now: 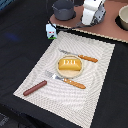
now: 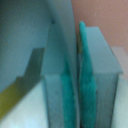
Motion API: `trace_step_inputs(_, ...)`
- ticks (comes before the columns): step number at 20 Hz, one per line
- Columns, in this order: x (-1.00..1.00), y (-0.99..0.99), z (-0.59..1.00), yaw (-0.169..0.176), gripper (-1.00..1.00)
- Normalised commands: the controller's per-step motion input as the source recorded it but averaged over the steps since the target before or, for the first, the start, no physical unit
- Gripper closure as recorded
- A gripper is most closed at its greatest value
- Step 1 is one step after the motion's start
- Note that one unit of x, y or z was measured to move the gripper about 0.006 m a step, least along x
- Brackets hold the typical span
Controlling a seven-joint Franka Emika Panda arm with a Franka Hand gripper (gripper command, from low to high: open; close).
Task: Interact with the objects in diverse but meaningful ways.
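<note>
Saucepan, the small grey long-handled one, sat at the back on the brown tabletop, with the white robot gripper just beside it on the exterior view's right. Up close the wrist camera showed teal finger pads pressed almost together around a thin grey edge, so it looked clamped narrow on something, maybe the handle, but I couldn't tell for sure. My guess: lifting by such a thin grip could let the pan swing or slip. Orange-brown bread loaf stayed on its plate on the striped placemat, well apart.
</note>
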Motion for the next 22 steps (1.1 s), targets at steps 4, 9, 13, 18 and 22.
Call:
trace_step_inputs(4, -0.17, 0.08, -0.01, 0.036, 1.00)
trace_step_inputs(9, -0.08, -0.01, 0.00, 0.023, -1.00)
trace_step_inputs(13, -0.10, -0.03, 0.00, 0.017, -1.00)
trace_step_inputs(18, -0.09, -0.04, 0.00, 0.017, -1.00)
trace_step_inputs(22, -0.09, -0.05, 0.00, 0.015, -1.00)
